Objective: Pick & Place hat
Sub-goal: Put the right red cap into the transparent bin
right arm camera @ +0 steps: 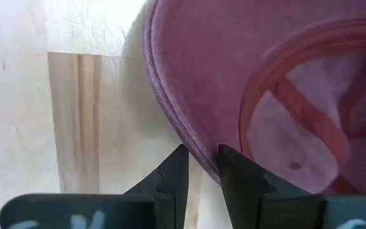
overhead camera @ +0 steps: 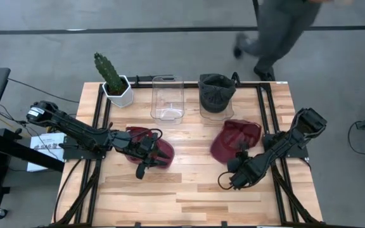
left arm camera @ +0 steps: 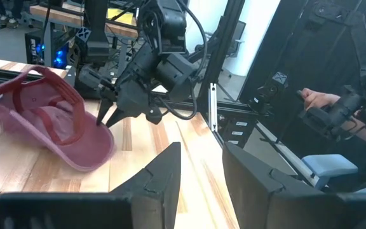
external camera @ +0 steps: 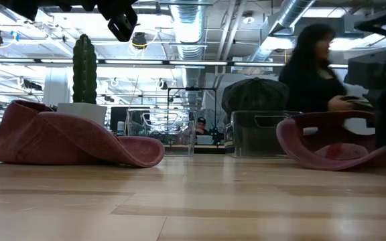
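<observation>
Two maroon hats lie on the counter (overhead camera: 189, 190), and neither has been lifted, so the task looks to be at its start: approach under way, no grasp, no placing.

The right end effector (overhead camera: 238, 166) sits low, at the brim edge of the right hat (overhead camera: 236, 139), which lies upside down just ahead of it. In the right wrist view its fingers (right arm camera: 173, 172) are only narrowly parted and grip nothing; the brim's edge (right arm camera: 189, 143) lies right at the fingertips, crossing in front of the slim gap. Whether the fingers touch the cloth I cannot tell. This hat rests flat on the wood in the low view (external camera: 334, 144).

The left end effector (overhead camera: 146, 166) is raised over the near edge of the left hat (overhead camera: 151, 147); the low view shows that hat (external camera: 72, 140) lying untouched with the arm high above it. In the left wrist view its fingers (left arm camera: 161, 175) are slightly apart and empty.

Beyond both end effectors, at the far edge, stand a clear bin (overhead camera: 168, 98), a second clear bin with a dark hat in it and a potted cactus (overhead camera: 114, 79). Which is the target is not shown; I judge one of the bins likely.

Left to do: close on a brim, lift, carry, release. A person (overhead camera: 277, 28) walks past beyond the counter.
</observation>
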Controlling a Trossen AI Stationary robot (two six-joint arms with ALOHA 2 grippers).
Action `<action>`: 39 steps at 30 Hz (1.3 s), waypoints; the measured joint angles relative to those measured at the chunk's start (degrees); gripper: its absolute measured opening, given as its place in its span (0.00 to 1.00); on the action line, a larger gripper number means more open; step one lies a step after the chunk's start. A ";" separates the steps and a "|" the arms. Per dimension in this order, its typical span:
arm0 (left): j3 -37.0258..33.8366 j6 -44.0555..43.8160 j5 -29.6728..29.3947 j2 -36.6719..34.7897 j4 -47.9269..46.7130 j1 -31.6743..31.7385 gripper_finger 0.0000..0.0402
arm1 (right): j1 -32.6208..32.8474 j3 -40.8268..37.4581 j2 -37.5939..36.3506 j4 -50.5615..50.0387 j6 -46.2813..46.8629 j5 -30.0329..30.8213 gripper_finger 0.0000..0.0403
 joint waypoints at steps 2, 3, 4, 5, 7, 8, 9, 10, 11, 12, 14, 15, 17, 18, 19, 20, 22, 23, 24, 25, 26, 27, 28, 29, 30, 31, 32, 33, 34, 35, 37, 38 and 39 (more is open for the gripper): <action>0.00 0.00 -0.01 0.00 0.00 0.00 0.28 | 0.02 -0.41 0.00 0.94 0.76 1.11 0.18; 0.00 0.00 -0.01 0.00 0.00 0.00 0.28 | 0.02 -0.41 0.00 1.15 1.66 1.48 0.18; 0.00 0.00 -0.01 0.00 0.00 0.00 0.28 | 0.02 -0.41 0.00 1.24 2.47 1.75 0.16; 0.00 0.00 -0.01 0.00 0.00 0.00 0.28 | 0.02 -0.41 0.00 1.34 3.06 1.98 0.14; 0.00 0.00 -0.01 0.00 0.00 0.00 0.28 | 0.09 -0.41 0.00 1.87 3.81 2.26 0.08; 0.00 0.00 -0.01 0.00 0.00 0.00 0.28 | 0.09 -0.41 0.00 2.29 4.16 2.41 0.04; 0.00 0.00 -0.01 0.00 0.00 0.00 0.28 | 0.08 -0.41 0.00 2.85 4.53 2.49 0.03; 0.00 0.00 -0.01 0.00 -0.01 0.00 0.28 | 0.07 -0.41 0.00 3.56 4.73 2.49 0.03; 0.00 0.00 0.00 0.00 0.00 0.00 0.28 | 0.07 -0.41 0.00 4.38 5.21 2.58 0.03; 0.00 0.00 -0.01 0.00 0.00 0.00 0.28 | 0.08 -0.41 0.00 5.29 5.88 2.66 0.02; 0.00 0.00 -0.01 0.00 0.00 0.00 0.28 | 0.12 -0.39 0.00 7.21 6.09 2.71 0.01; 0.00 0.00 -0.01 0.00 0.00 0.00 0.28 | 0.34 -0.16 0.00 7.72 6.27 2.94 0.01; 0.00 0.00 0.00 0.00 0.00 0.00 0.28 | 1.02 0.95 0.00 8.14 7.74 4.68 0.01; 0.00 0.00 -0.01 0.00 0.00 0.01 0.28 | 1.44 1.67 0.00 8.38 8.02 5.67 0.01; 0.00 0.00 -0.01 0.00 0.00 0.00 0.28 | 1.91 2.57 0.00 8.44 8.04 6.79 0.01; 0.00 0.00 -0.01 0.00 0.00 0.00 0.28 | 2.51 3.44 0.00 8.42 8.06 8.33 0.01; 0.00 0.00 -0.01 0.00 0.00 0.00 0.28 | 3.79 5.49 0.00 8.96 8.13 11.79 0.00; 0.00 0.00 -0.01 0.00 0.00 0.00 0.28 | 4.50 6.48 0.00 9.76 8.09 13.72 0.00; -0.02 -0.11 0.00 0.00 0.00 -0.05 0.28 | 5.27 7.32 0.00 10.88 7.66 15.73 0.00; -0.17 -0.26 0.19 0.01 0.06 -0.31 0.28 | 6.00 8.05 0.00 12.32 6.96 17.75 0.00; -0.47 -0.16 0.86 0.16 0.09 -0.57 0.28 | 6.80 8.67 0.00 14.37 5.73 20.03 0.00; -0.76 0.13 1.71 0.42 -0.02 -0.91 0.28 | 7.52 9.18 0.00 16.85 4.27 21.95 0.00; -1.07 0.47 2.76 0.65 -0.15 -1.21 0.28 | 8.12 9.51 0.00 19.96 2.72 23.52 0.00; -1.29 0.64 3.89 0.81 -0.20 -1.40 0.28 | 8.53 9.61 -0.02 23.16 1.10 24.71 0.00; -1.29 1.10 4.88 0.98 -0.16 -1.42 0.28 | 8.86 9.62 -0.01 26.32 -0.42 25.56 0.00; -1.27 1.58 5.92 1.21 -0.01 -1.54 0.28 | 9.02 9.61 -0.02 29.72 -1.96 26.20 0.00; -1.27 2.13 6.96 1.45 0.02 -1.57 0.28 | 9.19 9.60 -0.02 33.27 -3.55 26.73 0.00; -1.27 2.84 7.89 1.88 0.01 -1.61 0.28 | 9.20 9.60 -0.02 36.60 -5.12 26.91 0.00; -1.27 3.31 8.66 2.50 0.07 -1.80 0.28 | 9.18 9.60 -0.02 39.47 -6.55 26.97 0.00; -1.27 3.47 8.85 3.10 -0.04 -1.97 0.28 | 9.18 9.60 0.00 42.09 -8.01 26.96 0.00; -1.27 3.54 8.90 4.79 0.06 -2.34 0.28 | 9.09 9.60 -0.02 46.77 -10.68 26.42 0.00; -1.27 3.56 8.88 5.89 0.08 -2.34 0.28 | 9.03 9.60 -0.02 48.60 -11.82 25.45 0.00; -1.27 3.59 8.79 7.03 0.02 -2.34 0.28 | 8.82 9.60 -0.02 49.97 -12.69 24.14 0.00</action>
